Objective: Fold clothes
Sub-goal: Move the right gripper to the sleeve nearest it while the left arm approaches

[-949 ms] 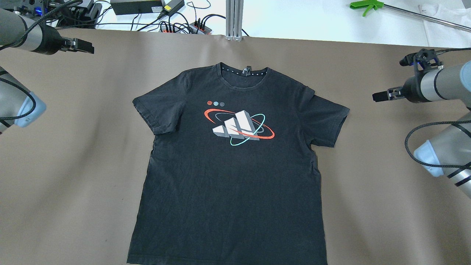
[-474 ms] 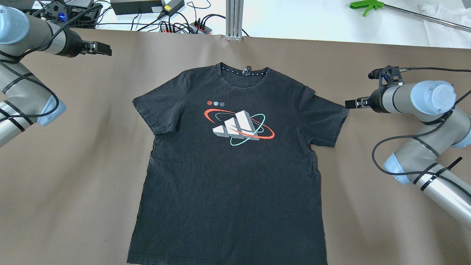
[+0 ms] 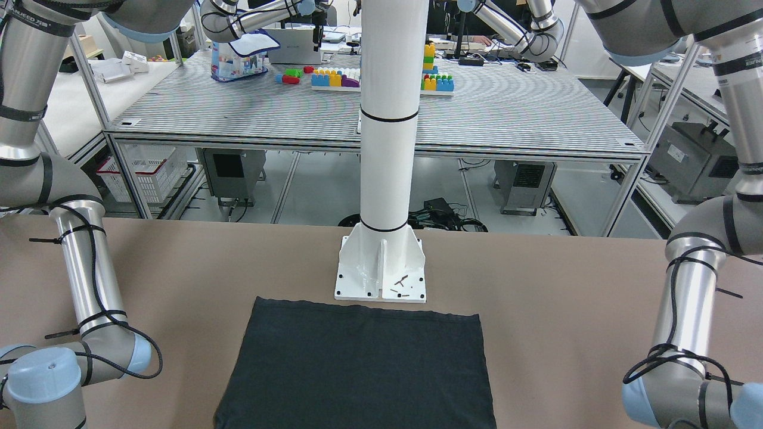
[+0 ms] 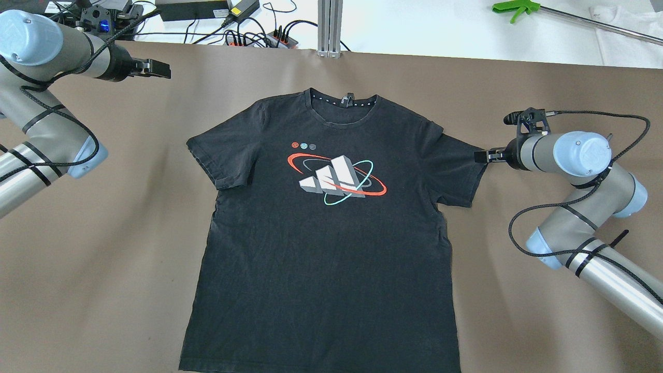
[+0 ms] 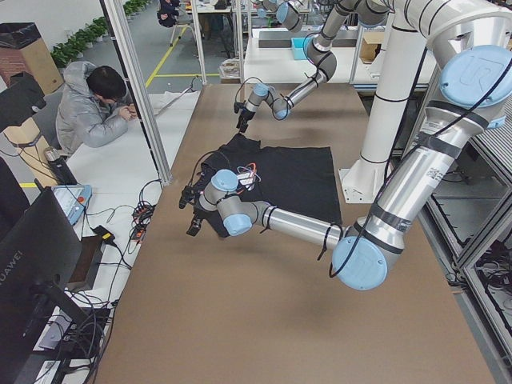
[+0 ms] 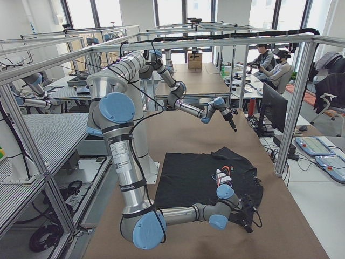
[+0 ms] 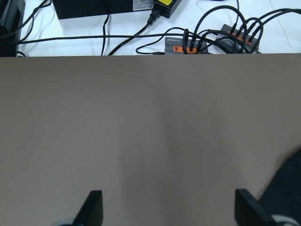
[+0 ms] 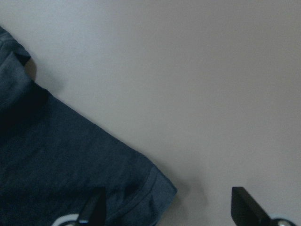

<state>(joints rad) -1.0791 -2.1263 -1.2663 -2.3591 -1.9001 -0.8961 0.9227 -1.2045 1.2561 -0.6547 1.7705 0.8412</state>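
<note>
On the table (image 4: 93,248), centred, the shirt (image 4: 326,243) lies flat, print up, ready to fold; right gripper (image 4: 479,155), jaws apart, is at its sleeve (image 4: 458,171) hem, likely to pinch it; left gripper (image 4: 161,69), also apart, hangs well off.

Bench (image 4: 103,233) covered with a brown sheet. Black T-shirt (image 4: 331,259) lies flat on it, front print up, sleeves spread, collar toward the far edge. White column base (image 3: 380,271) sits at robot-side edge, just beside shirt hem.

T-shirt (image 4: 321,248) flat on table (image 4: 103,259), collar (image 4: 344,106) toward cables (image 4: 259,36), hem (image 3: 366,310) near post base (image 3: 380,271)
</note>
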